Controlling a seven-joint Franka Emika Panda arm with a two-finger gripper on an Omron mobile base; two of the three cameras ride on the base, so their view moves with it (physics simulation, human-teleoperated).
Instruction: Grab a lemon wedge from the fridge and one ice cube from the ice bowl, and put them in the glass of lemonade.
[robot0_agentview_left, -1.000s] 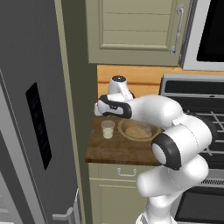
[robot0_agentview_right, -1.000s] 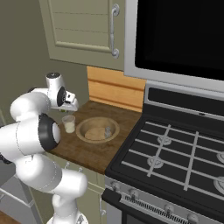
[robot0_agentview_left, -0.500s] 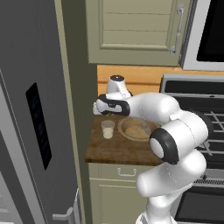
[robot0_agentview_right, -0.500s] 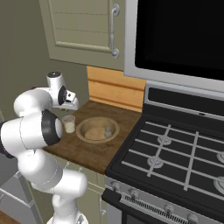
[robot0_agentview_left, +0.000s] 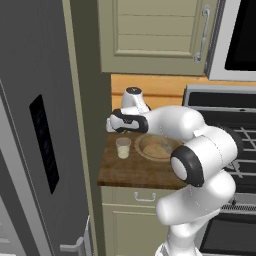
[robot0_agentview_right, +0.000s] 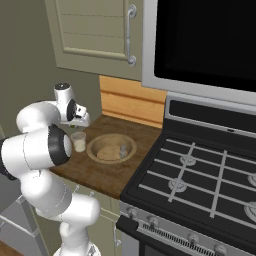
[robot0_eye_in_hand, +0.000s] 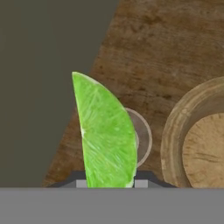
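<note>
Fridge (robot0_agentview_left: 35, 125), grey, w/ black dispenser panel, dispenser door open; stands at the left end of the wooden counter (robot0_agentview_left: 135, 172). Judged from the held wedge, the fetch-from-fridge part is done.

Arm reaches over the counter's left end, gripper (robot0_agentview_left: 114, 125) held above and slightly behind the glass, apart from it.

Ice bowl (robot0_agentview_left: 156, 147), wide tan, sits just right of the glass, rims near but not touching. In the right base view one small pale lump lies in it, prob. an ice cube (robot0_agentview_right: 122, 149); none has been lifted out as far as can be seen.

Glass of lemonade (robot0_agentview_left: 123, 148), small clear tumbler w/ pale liquid, stands upright on the counter beside the fridge side wall. No wedge or cube is visible inside it.

Lemon wedge (robot0_eye_in_hand: 106, 138), bright yellow-green, is clamped between the fingertips (robot0_eye_in_hand: 79, 184), cut face toward the hand camera, point up in that view. In the hand view the glass rim (robot0_eye_in_hand: 144, 135) peeks out behind the wedge, so the wedge lies approx. over the glass mouth, offset to one side.

Progress (judgement): wedge fetched and carried to the glass, not yet dropped in. Left to do: let go of the wedge over the glass, then pick one cube from the bowl and put it in too.
</note>
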